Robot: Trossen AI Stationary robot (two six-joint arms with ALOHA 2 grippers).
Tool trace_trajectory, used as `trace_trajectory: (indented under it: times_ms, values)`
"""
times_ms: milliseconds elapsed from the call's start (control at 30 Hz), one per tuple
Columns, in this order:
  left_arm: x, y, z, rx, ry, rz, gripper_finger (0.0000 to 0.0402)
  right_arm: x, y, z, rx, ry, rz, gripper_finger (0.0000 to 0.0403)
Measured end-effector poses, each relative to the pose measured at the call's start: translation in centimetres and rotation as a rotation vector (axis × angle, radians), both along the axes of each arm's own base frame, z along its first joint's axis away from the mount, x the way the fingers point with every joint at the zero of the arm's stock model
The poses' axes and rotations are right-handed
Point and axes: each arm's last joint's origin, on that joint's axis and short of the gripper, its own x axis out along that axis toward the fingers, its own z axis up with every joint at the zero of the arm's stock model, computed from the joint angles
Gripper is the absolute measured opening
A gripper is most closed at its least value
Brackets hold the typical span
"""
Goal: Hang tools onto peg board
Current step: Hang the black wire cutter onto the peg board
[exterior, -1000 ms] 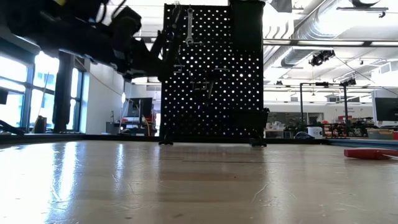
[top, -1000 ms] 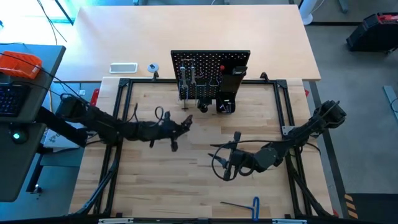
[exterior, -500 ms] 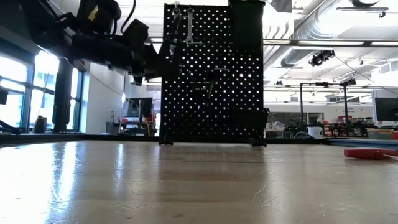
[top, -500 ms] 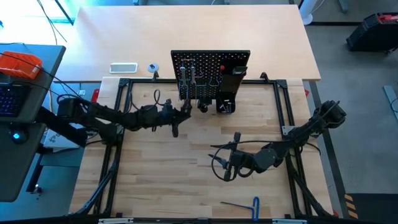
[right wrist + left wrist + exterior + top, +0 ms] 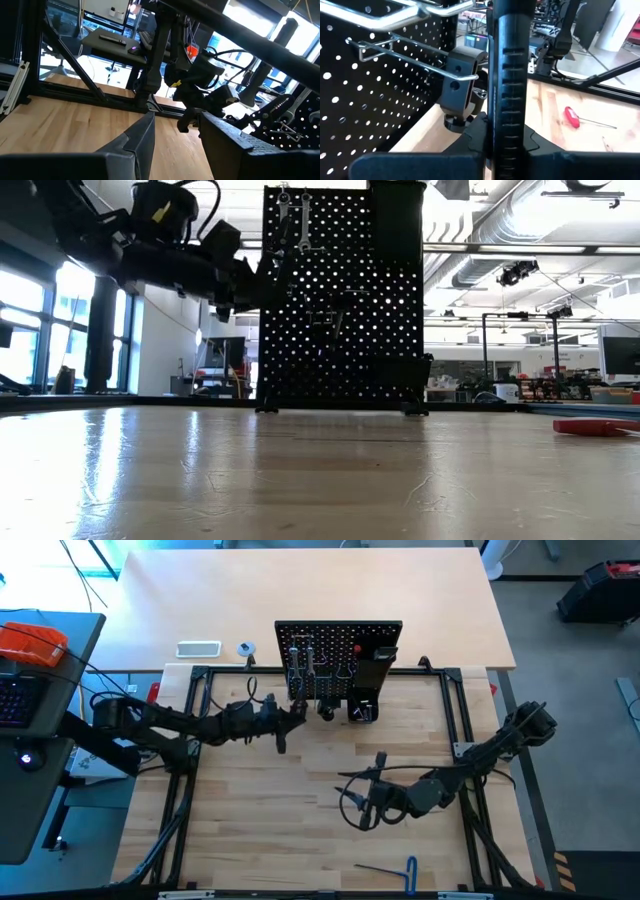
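Left claw (image 5: 297, 716): up at the board's front, low on its left side, clenched on a ribbed black tool handle (image 5: 511, 90). Can't really tell which tool it is from here.
Right claw (image 5: 352, 802): parked over the middle of the surface, well away from the board, fingers spread with nothing between them.
Board (image 5: 340, 640): upright at the far edge of the surface, black with holes all over.
Wrenches (image 5: 294, 220): two silver ones already hung near the board's top left.
Clamp (image 5: 464, 86): black C-clamp on a thin wire hook (image 5: 415, 59), just beside the handle the left claw has.
Holder (image 5: 375, 668): black box on the board's right side.
Hex key (image 5: 400, 866): blue handle, flat on the near edge of the surface, well apart from both arms.
Screwdriver (image 5: 595, 426): red handle, lying on the surface off to the right in the low view.
Surface (image 5: 270, 820): light wood with a black frame around it.
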Motion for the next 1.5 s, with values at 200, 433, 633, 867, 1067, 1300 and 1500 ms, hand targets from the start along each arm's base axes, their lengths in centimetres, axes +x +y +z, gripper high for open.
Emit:
trace_trajectory:
  times_ms: [200, 433, 633, 867, 1067, 1300, 1500]
  values:
    - [0.1, 0.5, -0.6, -0.006, 0.024, 0.012, 0.0025, 0.0, -0.1, 0.0, 0.005, -0.001, -0.003, 0.0149]
    - [1.5, 1.2, -1.0, -0.012, 0.042, -0.01, 0.0025, 0.0, -0.1, -0.1, 0.008, 0.002, -0.003, 0.0149]
    - [2.8, 1.2, -0.4, 0.024, 0.025, -0.037, 0.0025, 0.0, -0.1, -0.6, 0.029, 0.036, -0.004, 0.0149]
    - [3.0, 0.4, -0.8, 0.02, 0.065, -0.066, 0.0025, 0.0, -0.1, -0.7, 0.031, 0.05, -0.005, 0.0149]
    - [2.8, -0.2, -0.3, 0.046, 0.07, -0.064, 0.0025, 0.0, -0.1, -0.8, 0.008, 0.062, -0.005, 0.0149]
    - [1.9, -0.2, 1.0, 0.078, 0.092, -0.037, 0.0025, 0.0, -0.1, -0.8, 0.001, 0.064, -0.005, 0.0149]
    - [1.2, -0.3, 1.2, 0.079, 0.155, -0.016, 0.0025, 0.1, -0.2, -0.8, 0.0, 0.067, -0.01, 0.0149]
